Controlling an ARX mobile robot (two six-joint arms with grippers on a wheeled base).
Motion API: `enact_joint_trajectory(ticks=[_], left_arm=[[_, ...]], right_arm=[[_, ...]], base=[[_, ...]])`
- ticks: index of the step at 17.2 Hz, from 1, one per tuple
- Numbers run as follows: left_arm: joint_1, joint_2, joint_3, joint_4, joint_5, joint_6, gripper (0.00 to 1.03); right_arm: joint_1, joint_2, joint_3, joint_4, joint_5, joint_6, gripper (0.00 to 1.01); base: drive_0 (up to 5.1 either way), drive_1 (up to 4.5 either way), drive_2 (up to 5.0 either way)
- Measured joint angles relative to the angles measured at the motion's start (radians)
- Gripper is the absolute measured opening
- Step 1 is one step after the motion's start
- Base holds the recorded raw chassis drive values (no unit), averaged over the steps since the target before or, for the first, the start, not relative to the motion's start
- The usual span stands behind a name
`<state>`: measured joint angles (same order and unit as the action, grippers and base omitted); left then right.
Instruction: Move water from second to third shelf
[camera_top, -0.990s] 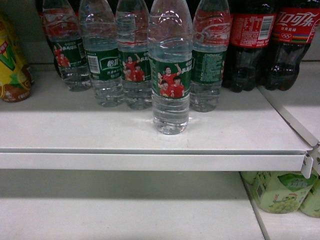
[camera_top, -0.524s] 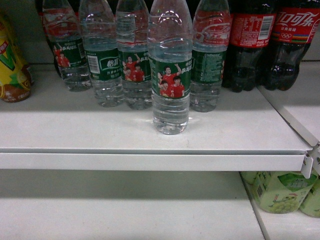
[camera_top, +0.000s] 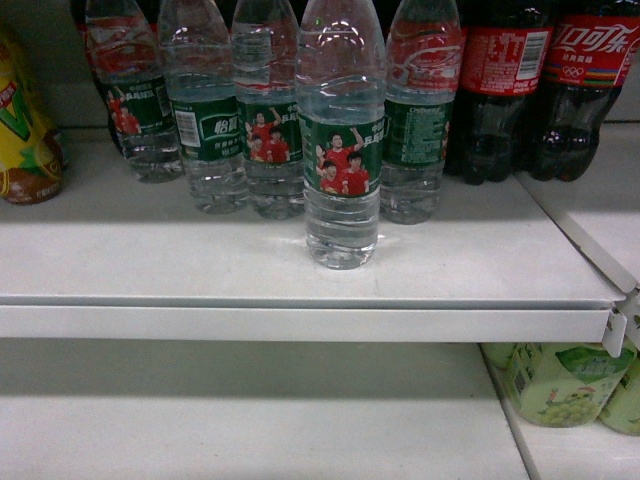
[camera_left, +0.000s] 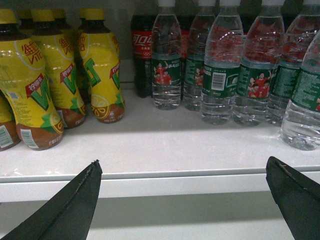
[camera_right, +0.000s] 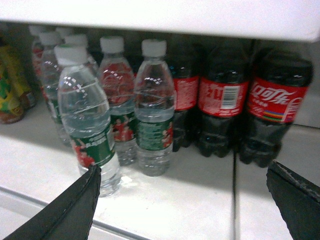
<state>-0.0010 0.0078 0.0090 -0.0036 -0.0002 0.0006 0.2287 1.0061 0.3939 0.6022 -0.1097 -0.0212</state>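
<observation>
The head view showed five water bottles with green labels, two cola bottles with red labels, one yellow bottle at the left edge, and two pale green bottles on the shelf below. The left wrist view showed at least five yellow bottles.

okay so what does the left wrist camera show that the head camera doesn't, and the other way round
Only the left wrist view shows the left gripper, its dark fingers spread wide apart and holding nothing, plus the full group of yellow drink bottles standing left of the water.

Only the head view shows the pale green bottles on the lower shelf at the right. No gripper shows there.

Both show the white shelf, the row of water bottles with one front water bottle standing alone, upright, nearest the edge, and dark cola bottles beside the water.
</observation>
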Motion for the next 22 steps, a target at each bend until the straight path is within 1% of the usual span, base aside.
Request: enact_joint_trajectory(ticks=[2,4,5,6,7,9,12,13,14,15,17,18,20,22], left_arm=[[0.000,0.000,0.000,0.000,0.000,0.000,0.98],[0.000,0.000,0.000,0.000,0.000,0.000,0.98],[0.000,0.000,0.000,0.000,0.000,0.000,0.98],[0.000,0.000,0.000,0.000,0.000,0.000,0.98],[0.000,0.000,0.000,0.000,0.000,0.000,0.98],[0.000,0.000,0.000,0.000,0.000,0.000,0.98],[0.000,0.000,0.000,0.000,0.000,0.000,0.98],[0.000,0.000,0.000,0.000,0.000,0.000,0.98],[0.000,0.000,0.000,0.000,0.000,0.000,0.98],[0.000,0.000,0.000,0.000,0.000,0.000,0.98],[0.000,0.000,0.000,0.000,0.000,0.000,0.98],[0.000,0.000,0.000,0.000,0.000,0.000,0.98],[0.000,0.000,0.000,0.000,0.000,0.000,0.98],[0.000,0.000,0.000,0.000,0.000,0.000,0.98]], right_arm=[[0.086,0.145,0.035,0.072,0.018,-0.013,0.98],[0.160,0.288,0.083,0.133,0.040,-0.013,0.98],[0.198,0.361,0.111,0.132,0.041,-0.006,0.98],[0.222,0.418,0.137,0.121,0.041,0.003,0.98],[0.238,0.474,0.166,0.116,0.042,0.019,0.98],[0.245,0.532,0.213,0.106,0.044,0.051,0.98],[0.278,0.590,0.286,0.072,0.046,0.078,0.98],[0.283,0.610,0.313,0.047,0.049,0.098,0.98],[0.283,0.628,0.342,0.029,0.060,0.112,0.98],[0.282,0.643,0.369,0.014,0.063,0.130,0.98],[0.282,0.658,0.420,-0.029,0.068,0.151,0.98],[0.283,0.673,0.451,-0.057,0.068,0.167,0.98],[0.291,0.707,0.496,-0.093,0.073,0.182,0.98],[0.297,0.725,0.518,-0.105,0.081,0.182,0.98]], base=[[0.0,0.00,0.0],[0.0,0.00,0.0],[0.0,0.00,0.0],[0.0,0.00,0.0],[0.0,0.00,0.0],[0.0,0.00,0.0],[0.0,0.00,0.0],[0.0,0.00,0.0],[0.0,0.00,0.0],[0.0,0.00,0.0],[0.0,0.00,0.0],[0.0,0.00,0.0],[0.0,0.00,0.0],[0.0,0.00,0.0]])
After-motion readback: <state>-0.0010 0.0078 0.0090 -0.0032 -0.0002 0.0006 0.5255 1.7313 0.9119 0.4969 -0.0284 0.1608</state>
